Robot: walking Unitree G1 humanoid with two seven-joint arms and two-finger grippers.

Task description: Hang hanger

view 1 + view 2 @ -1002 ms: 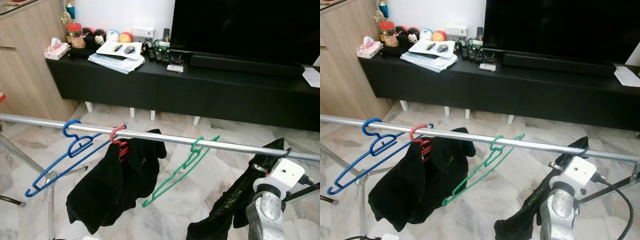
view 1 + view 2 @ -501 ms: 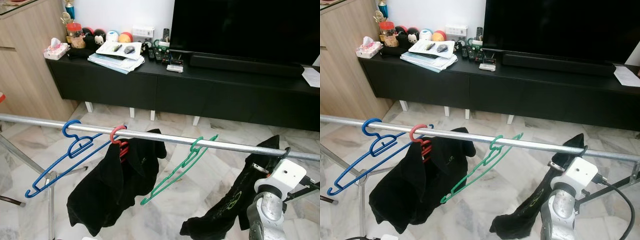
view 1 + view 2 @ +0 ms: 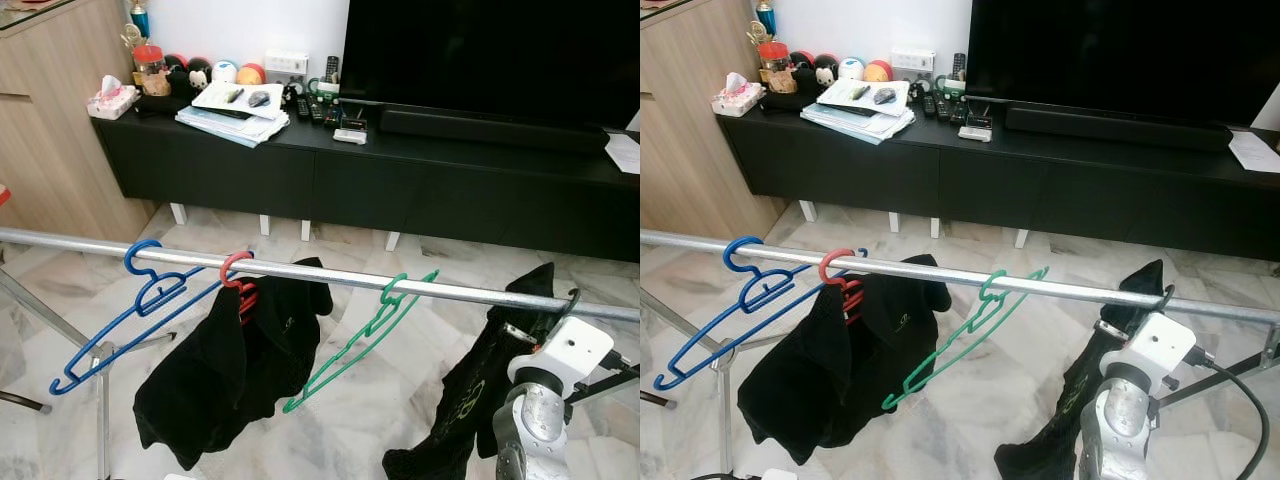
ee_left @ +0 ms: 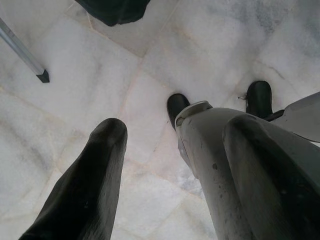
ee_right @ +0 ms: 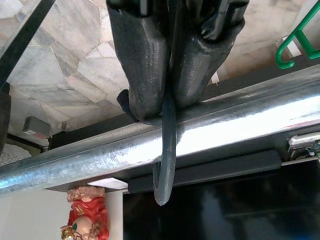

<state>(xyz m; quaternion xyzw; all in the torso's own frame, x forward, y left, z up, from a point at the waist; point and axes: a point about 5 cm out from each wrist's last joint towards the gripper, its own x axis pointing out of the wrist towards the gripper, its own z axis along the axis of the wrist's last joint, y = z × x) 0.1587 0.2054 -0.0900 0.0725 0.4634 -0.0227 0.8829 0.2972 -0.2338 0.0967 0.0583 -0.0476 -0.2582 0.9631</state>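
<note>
Right arm (image 3: 528, 425) is showing a mottled silver cylindrical forearm, white boxy wrist housing (image 3: 572, 350) with one dark screw hole, black cable (image 3: 1240, 395) looping off it. Both pincers are wearing long matte-black, scuffed fingers (image 4: 85, 190). Black feet (image 4: 260, 97) are showing below a silver leg.

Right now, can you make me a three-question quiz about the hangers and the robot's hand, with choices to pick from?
1. Where is the green hanger?
A on the floor
B on the rail
C on the TV stand

2. How many empty hangers hang there?
A two
B five
C none

3. What is the right hand doing?
A pinching a black hook
B open and empty
C holding a cup

Answers: 1 B, its hook loops over the rail. 2 A, the blue and green ones carry nothing. 3 A, its fingers close on the hook across the rail.
</note>
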